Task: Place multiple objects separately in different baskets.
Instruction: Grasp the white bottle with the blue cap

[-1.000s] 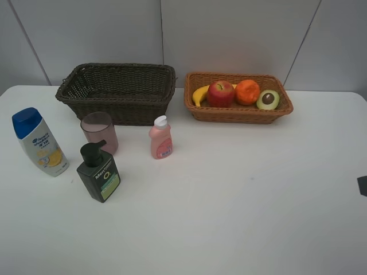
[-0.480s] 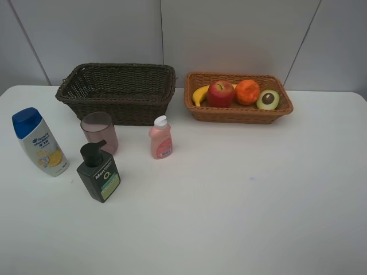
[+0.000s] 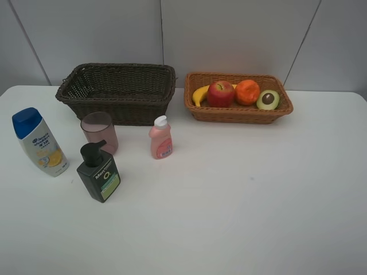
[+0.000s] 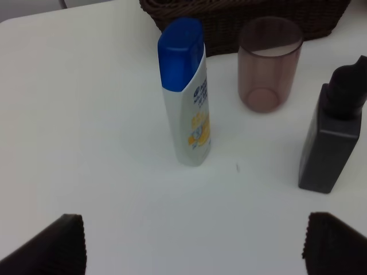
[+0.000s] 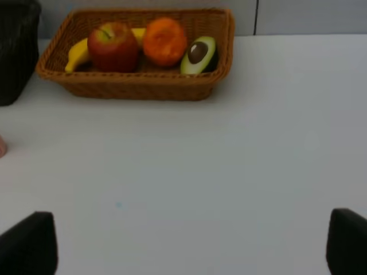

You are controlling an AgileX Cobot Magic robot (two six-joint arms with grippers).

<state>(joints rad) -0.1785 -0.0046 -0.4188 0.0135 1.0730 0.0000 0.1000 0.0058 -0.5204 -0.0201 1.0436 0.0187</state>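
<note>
The banana (image 3: 200,93), red apple (image 3: 220,93), orange (image 3: 247,91) and avocado half (image 3: 268,99) lie in the light tan basket (image 3: 235,114). The dark brown basket (image 3: 114,109) beside it holds nothing that I can see. In front of it stand the shampoo bottle (image 3: 39,142), pink cup (image 3: 99,132), dark pump bottle (image 3: 98,172) and small pink bottle (image 3: 161,138). My left gripper (image 4: 192,246) is open, a short way back from the shampoo bottle (image 4: 186,91). My right gripper (image 5: 186,246) is open over bare table, facing the tan basket (image 5: 137,86). Neither gripper shows in the exterior view.
The white table (image 3: 241,195) stretches bare in front of the tan basket. A grey panelled wall (image 3: 229,34) stands close behind both baskets. The cup (image 4: 268,63) and pump bottle (image 4: 335,134) stand close together near the shampoo bottle.
A dark piece of the right arm that showed at the exterior view's right edge a second ago has left the picture. The objects have not moved.
</note>
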